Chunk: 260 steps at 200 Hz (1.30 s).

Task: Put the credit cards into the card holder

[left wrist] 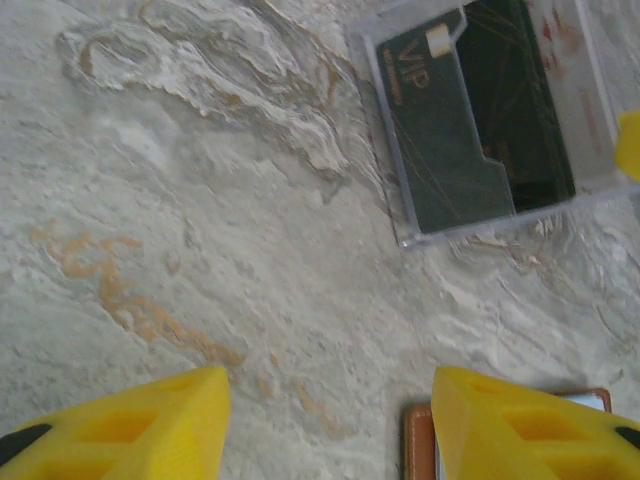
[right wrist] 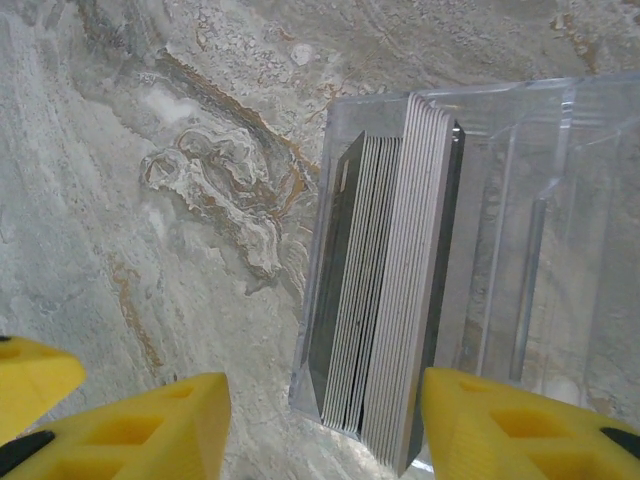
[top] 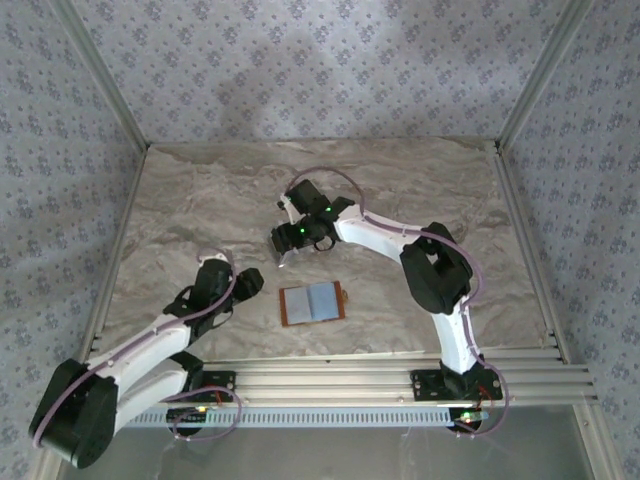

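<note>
Seemingly, nothing is loaded yet. At left, the left gripper (left wrist: 328,385) is held wide and empty. Further right, the right gripper (right wrist: 325,390) is spread, gripping nothing, above the credit cards (right wrist: 385,290) stacked in a clear case (right wrist: 520,220). Rightmost, the card holder (top: 313,302) is laid open, and every card is left to be moved

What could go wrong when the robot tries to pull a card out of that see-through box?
1. The credit cards stand packed tight in the clear box, so the open right gripper may pinch several at once or tip the box.
2. The card holder lies open close by the left gripper; a bump could slide it away.
</note>
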Available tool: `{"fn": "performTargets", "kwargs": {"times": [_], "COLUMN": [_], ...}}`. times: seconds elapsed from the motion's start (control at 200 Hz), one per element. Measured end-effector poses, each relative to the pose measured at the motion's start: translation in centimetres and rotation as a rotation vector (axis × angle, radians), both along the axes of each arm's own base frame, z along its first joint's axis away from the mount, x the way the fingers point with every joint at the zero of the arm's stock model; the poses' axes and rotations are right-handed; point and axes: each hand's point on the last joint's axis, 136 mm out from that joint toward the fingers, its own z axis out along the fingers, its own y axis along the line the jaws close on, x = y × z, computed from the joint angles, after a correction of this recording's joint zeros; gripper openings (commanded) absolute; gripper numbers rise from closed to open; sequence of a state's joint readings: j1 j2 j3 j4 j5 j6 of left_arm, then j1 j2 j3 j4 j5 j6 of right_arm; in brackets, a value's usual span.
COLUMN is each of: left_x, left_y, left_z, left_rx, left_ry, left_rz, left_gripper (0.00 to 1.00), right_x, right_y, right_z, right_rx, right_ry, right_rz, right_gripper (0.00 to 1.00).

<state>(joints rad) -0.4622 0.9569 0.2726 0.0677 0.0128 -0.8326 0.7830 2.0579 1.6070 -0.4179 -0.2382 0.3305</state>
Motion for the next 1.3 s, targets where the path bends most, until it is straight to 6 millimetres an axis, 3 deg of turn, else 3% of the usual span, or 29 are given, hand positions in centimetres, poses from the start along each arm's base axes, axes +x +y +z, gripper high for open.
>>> {"fn": "performTargets", "kwargs": {"times": [0.175,0.26,0.395,0.77,1.069,1.299], "left_x": [2.4,3.9,6.2,9.7,10.7,10.5], "left_y": [-0.2,-1.1,-2.3,-5.3,-7.2,-7.7], "left_z": [0.0,0.2,0.2,-1.2,-1.2,-1.2], "left_rx": [-0.021,-0.029,-0.04,-0.055,-0.08,-0.072], "left_ry": [0.026,0.032,0.031,0.033,0.0,-0.005], "left_rz": [0.016,0.0,-0.033,-0.145,-0.208,-0.227], "left_gripper": [0.49,0.47,0.44,0.4,0.4,0.4], "right_x": [0.3,0.5,0.7,0.6,0.4,0.6], "right_y": [-0.2,-0.4,-0.7,-1.8,-3.1,-3.5], "right_z": [-0.8,-0.8,-1.0,-1.2,-1.0,-0.9], "right_rx": [0.009,0.016,0.02,0.032,0.027,0.04], "right_ry": [0.033,0.042,0.053,0.066,0.085,0.117], "right_rz": [0.004,0.002,-0.007,-0.049,-0.094,-0.105], "right_gripper": [0.45,0.38,0.33,0.32,0.42,0.39]}}
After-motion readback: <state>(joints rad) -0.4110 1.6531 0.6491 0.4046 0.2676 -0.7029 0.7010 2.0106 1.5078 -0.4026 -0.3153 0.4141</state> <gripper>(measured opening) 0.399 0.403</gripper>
